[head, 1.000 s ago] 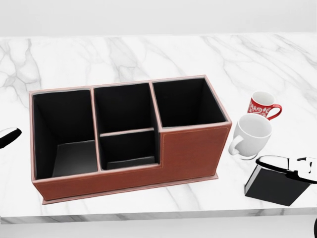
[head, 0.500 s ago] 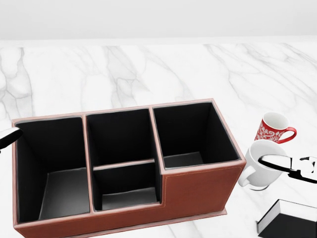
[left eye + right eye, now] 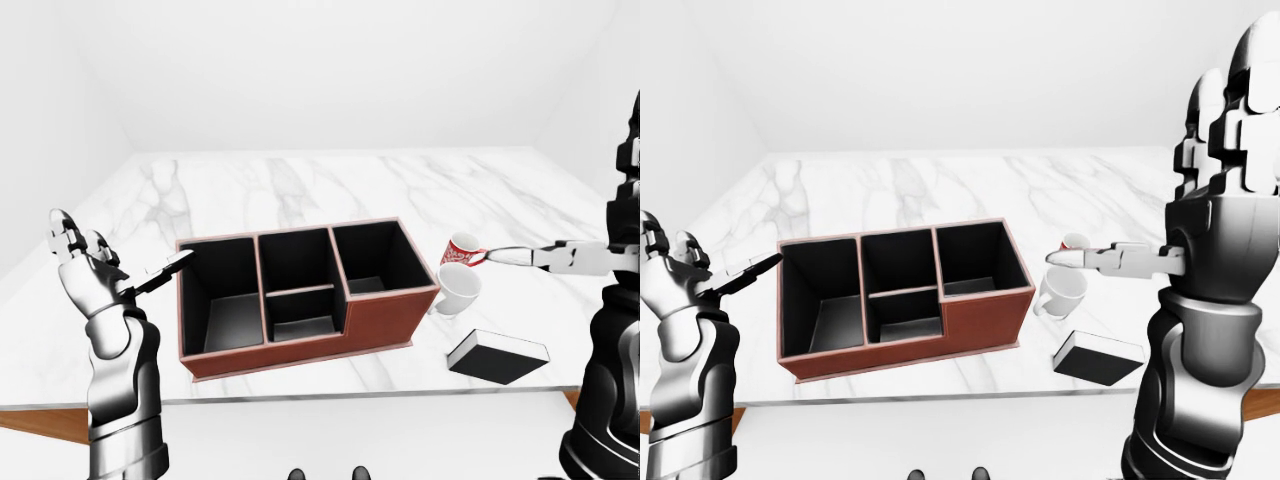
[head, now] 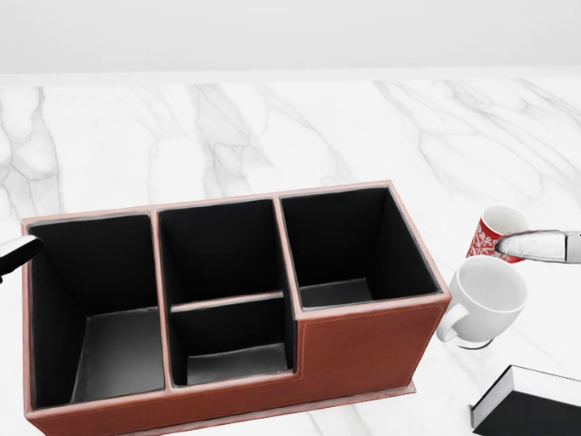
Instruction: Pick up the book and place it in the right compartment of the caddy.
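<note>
right hand (image 3: 1230, 130): it's up high with the fingers spread open, holding nothing. One finger (image 3: 1090, 259) pokes out over the mugs.
left hand (image 3: 85, 262): open too, empty, parked at 9 o'clock off the caddy's left end. Leave it there, it's not needed.
book (image 3: 498, 356): flat on the marble counter (image 3: 300, 190), at about 4 o'clock from the caddy, near the table edge and apart from everything.
mugs: white mug (image 4: 483, 300) just beside the caddy's right wall, red patterned mug (image 4: 495, 232) right behind it. Both sit between your hand and the book's 12 o'clock side.
caddy (image 3: 300, 300): right compartment (image 4: 349, 241) is empty, so the drop is easy.
tip: I'd say you're pre-grasp. Bring the right hand down toward 5 o'clock, clear of the mugs, and pinch the book by its long edge.
</note>
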Available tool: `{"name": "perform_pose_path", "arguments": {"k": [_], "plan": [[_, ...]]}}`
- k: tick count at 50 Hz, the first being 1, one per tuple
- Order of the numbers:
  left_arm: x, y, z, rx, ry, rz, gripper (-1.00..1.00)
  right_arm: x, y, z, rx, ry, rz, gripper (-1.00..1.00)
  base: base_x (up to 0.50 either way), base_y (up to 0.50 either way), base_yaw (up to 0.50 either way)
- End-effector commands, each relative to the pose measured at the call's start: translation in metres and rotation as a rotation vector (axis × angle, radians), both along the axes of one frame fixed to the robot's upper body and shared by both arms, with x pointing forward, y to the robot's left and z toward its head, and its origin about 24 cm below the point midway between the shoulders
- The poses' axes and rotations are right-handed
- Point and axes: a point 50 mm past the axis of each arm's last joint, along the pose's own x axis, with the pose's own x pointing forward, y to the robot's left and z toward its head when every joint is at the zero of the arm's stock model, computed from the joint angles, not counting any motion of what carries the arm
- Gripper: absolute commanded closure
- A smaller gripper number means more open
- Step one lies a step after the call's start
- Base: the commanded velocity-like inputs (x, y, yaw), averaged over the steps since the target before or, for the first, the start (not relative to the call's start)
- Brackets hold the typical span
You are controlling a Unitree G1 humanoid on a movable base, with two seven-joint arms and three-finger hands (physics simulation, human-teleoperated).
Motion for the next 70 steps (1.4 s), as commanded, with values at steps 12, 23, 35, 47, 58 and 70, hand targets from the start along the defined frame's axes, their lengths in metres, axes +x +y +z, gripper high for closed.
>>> {"name": "perform_pose_path", "arguments": {"k": [12, 23, 35, 47, 58, 70], "plan": [[0.0, -0.006, -0.01, 0.007, 0.039, -0.02, -1.0, 0.012, -0.021, -0.029, -0.772, 0.533, -0.471, -1.0, 0.0, 0.0, 0.0], [0.001, -0.008, -0.012, 0.004, 0.051, -0.025, -1.0, -0.023, -0.058, -0.05, -0.776, 0.805, -0.663, -1.0, 0.0, 0.0, 0.0], [0.001, -0.008, -0.013, 0.003, 0.051, -0.026, -1.0, -0.046, -0.083, -0.078, -0.66, 0.962, -0.69, -1.0, 0.0, 0.0, 0.0], [0.002, -0.007, -0.012, 0.002, 0.048, -0.026, -1.0, -0.039, -0.097, -0.132, -0.593, 1.208, -0.598, -1.0, 0.0, 0.0, 0.0], [0.002, -0.007, -0.013, -0.001, 0.05, -0.026, -1.0, -0.041, -0.098, -0.166, -0.574, 1.354, -0.524, -1.0, 0.0, 0.0, 0.0], [0.001, -0.007, -0.013, -0.002, 0.052, -0.026, -1.0, -0.034, -0.096, -0.188, -0.587, 1.437, -0.46, -1.0, 0.0, 0.0, 0.0]]}}
